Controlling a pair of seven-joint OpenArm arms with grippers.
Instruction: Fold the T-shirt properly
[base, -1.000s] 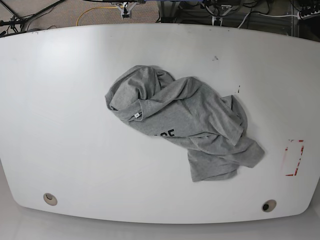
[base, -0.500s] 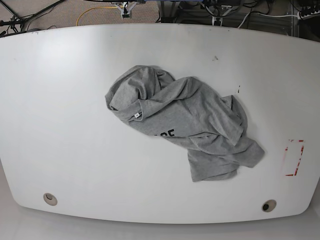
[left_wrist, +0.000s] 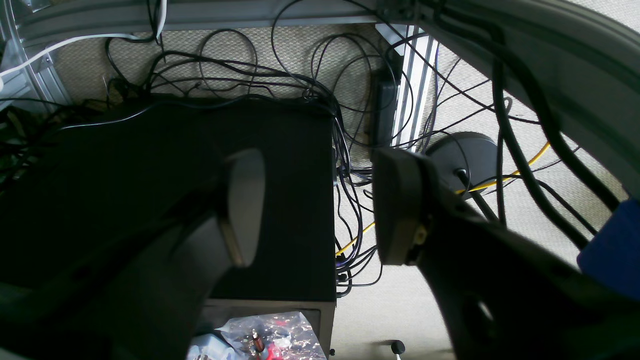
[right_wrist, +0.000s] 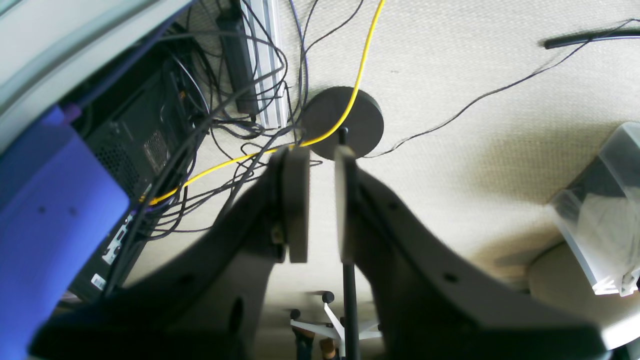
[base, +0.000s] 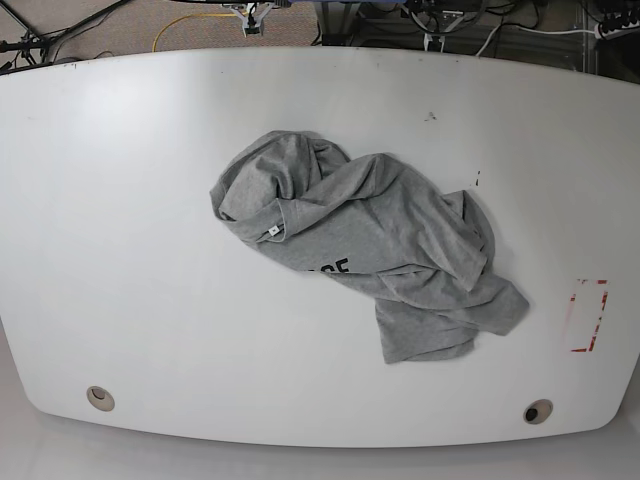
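Base view: the T-shirt lies crumpled on the surface; I judge folding unstarted. Left pincer wide, right pincer narrow, both empty.

**Camera placement around the white table**

The base view looks steeply down from above onto the white table, taking in nearly its whole top from a moderate height, with a strip of carpet and cables beyond the table's far edge.

The left wrist view sits close behind the left gripper and faces the floor off the table, toward a black computer case and tangled cables.

The right wrist view, close behind the right gripper, also faces the carpet. Both wrist views share a round black stand base and a yellow cable.
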